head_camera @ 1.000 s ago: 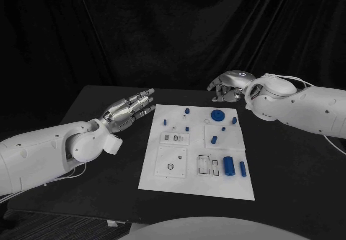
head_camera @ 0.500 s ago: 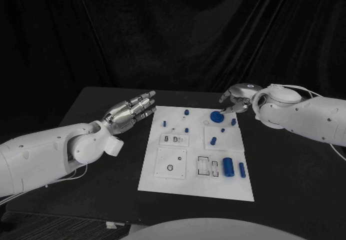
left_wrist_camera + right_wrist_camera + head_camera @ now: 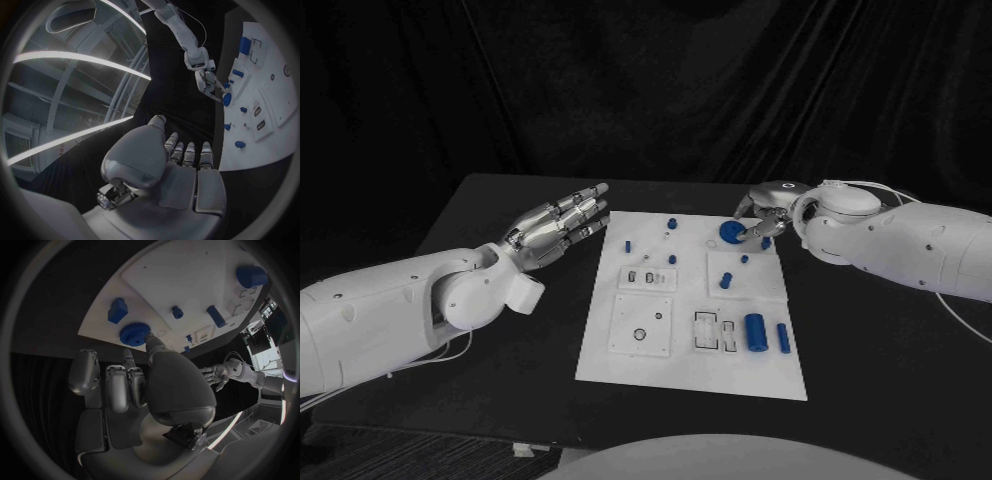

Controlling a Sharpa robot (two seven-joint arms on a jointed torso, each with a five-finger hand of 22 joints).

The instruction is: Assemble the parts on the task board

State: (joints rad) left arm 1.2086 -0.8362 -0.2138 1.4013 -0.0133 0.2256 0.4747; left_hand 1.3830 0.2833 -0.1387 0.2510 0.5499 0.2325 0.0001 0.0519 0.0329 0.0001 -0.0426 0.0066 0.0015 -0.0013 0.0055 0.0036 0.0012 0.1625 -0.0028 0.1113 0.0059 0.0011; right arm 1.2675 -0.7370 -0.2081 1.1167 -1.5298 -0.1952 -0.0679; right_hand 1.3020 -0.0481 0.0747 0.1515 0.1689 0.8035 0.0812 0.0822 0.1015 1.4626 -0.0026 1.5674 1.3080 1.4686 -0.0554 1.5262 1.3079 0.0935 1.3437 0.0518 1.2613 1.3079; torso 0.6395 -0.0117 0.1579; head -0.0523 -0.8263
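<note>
The white task board [image 3: 692, 345] lies flat mid-bench, its long axis running away from the robot; small blue parts stand or lie across it, a large cylinder [image 3: 757, 332] lying lengthwise near the right edge; the round blue gear [image 3: 733, 231] sits flat at the far right corner. The right hand [image 3: 764, 208] reaches down there, a fingertip [image 3: 152, 340] touching the gear's rim; whether it grips cannot be told. The left hand [image 3: 560, 224] hovers left of the board, fingers straight and slightly apart, holding nothing; bare black bench [image 3: 516, 380] surrounds the board.

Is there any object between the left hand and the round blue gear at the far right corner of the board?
Yes. In the head view, between the left hand and the blue gear lie bare board and two small blue pegs.
</note>
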